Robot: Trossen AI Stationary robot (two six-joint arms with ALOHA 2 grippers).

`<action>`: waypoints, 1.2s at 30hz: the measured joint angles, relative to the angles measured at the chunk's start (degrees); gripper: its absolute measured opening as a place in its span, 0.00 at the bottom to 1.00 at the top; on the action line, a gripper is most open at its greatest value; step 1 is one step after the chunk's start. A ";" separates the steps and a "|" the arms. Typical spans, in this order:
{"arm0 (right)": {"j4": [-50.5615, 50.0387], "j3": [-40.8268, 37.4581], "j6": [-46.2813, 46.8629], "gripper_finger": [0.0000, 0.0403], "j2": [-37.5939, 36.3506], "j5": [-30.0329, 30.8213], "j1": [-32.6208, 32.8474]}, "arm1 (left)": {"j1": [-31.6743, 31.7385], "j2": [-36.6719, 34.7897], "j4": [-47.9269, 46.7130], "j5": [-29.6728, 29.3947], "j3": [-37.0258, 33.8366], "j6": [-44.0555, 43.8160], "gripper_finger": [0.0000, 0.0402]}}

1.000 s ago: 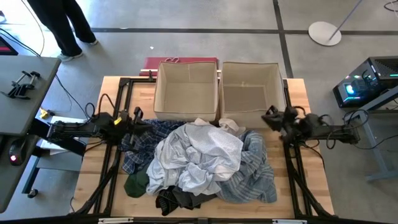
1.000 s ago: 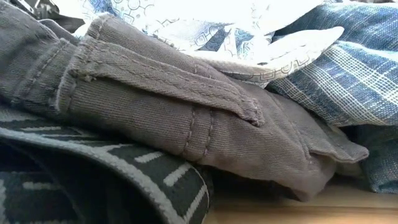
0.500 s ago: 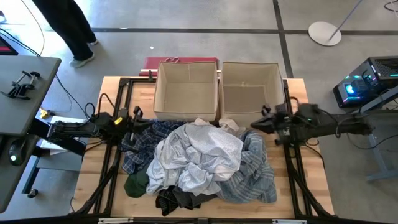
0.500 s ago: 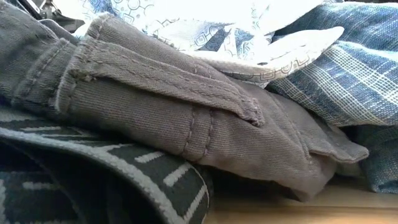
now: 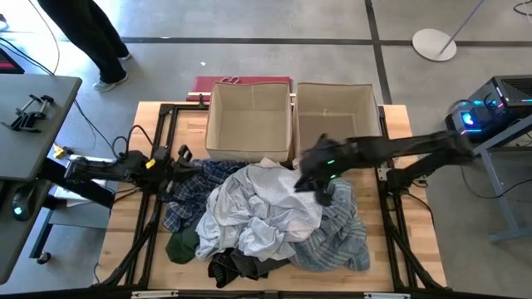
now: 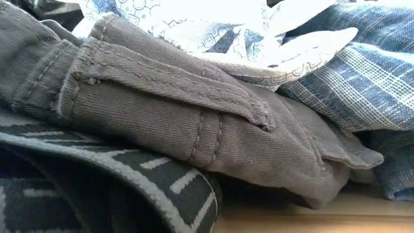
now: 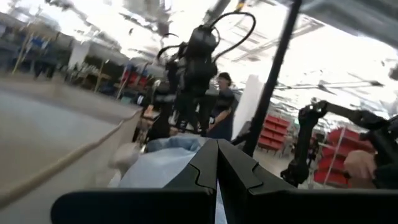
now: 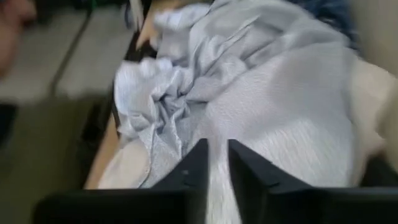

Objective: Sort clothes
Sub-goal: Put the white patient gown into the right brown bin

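A rumpled heap of soft clothes lies mid-tabletop: a crinkled pale grey shirt on top, blue plaid cloth at right, twilled grey trousers near. The right gripper hovers over the shirt, jaws slightly parted, empty. The left gripper waits at left, jaws closed.
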 joint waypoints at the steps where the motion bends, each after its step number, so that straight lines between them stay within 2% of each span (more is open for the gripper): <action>1: -0.08 1.82 -2.36 0.23 2.85 0.54 0.44 | -0.53 0.00 0.47 0.19 0.00 1.24 0.00; 4: 1.25 6.99 -6.40 0.41 11.03 6.37 1.89 | -2.03 0.01 1.73 1.01 0.00 2.57 0.00; 8: 1.46 13.57 -4.03 0.60 20.87 16.90 3.06 | -3.93 0.02 3.19 2.55 0.00 0.88 0.00; 10: 0.22 15.24 -1.64 0.66 25.21 18.06 3.20 | -4.79 0.00 3.52 2.58 0.00 -1.01 0.00; 12: -0.91 15.75 -1.82 0.67 29.23 16.52 3.20 | -5.64 0.00 3.26 2.57 0.00 -2.24 0.00; 14: -1.68 15.70 -2.72 0.65 32.69 14.27 3.19 | -6.49 0.00 3.04 2.59 0.00 -2.62 0.00; 16: -1.19 15.49 -1.81 0.57 35.85 13.67 3.20 | -7.31 0.00 2.67 2.57 0.00 -1.79 0.00; 20: 3.82 15.51 1.05 0.29 40.94 13.61 3.74 | -8.20 0.00 2.71 2.08 0.00 0.26 0.00; 22: 5.59 15.65 -0.06 0.12 41.29 14.09 4.45 | -8.22 0.00 2.69 1.90 0.00 0.24 0.00; 23: 5.58 16.16 -0.24 0.07 41.00 15.04 4.79 | -8.22 0.00 2.69 1.87 0.00 0.24 0.00; 24: 5.35 16.46 -0.18 0.05 40.29 16.55 5.22 | -8.20 0.00 2.64 1.85 0.00 0.26 0.00; 27: 4.72 17.53 0.36 0.07 35.37 23.09 7.01 | -8.22 0.00 2.52 1.85 0.00 0.26 0.00; 33: 5.19 19.89 -2.05 0.02 19.24 34.84 11.51 | -8.20 0.00 2.71 1.72 0.00 0.26 0.00; 36: 6.67 20.96 -4.60 0.02 11.35 43.07 14.27 | -8.18 0.00 2.68 1.72 0.00 0.29 0.00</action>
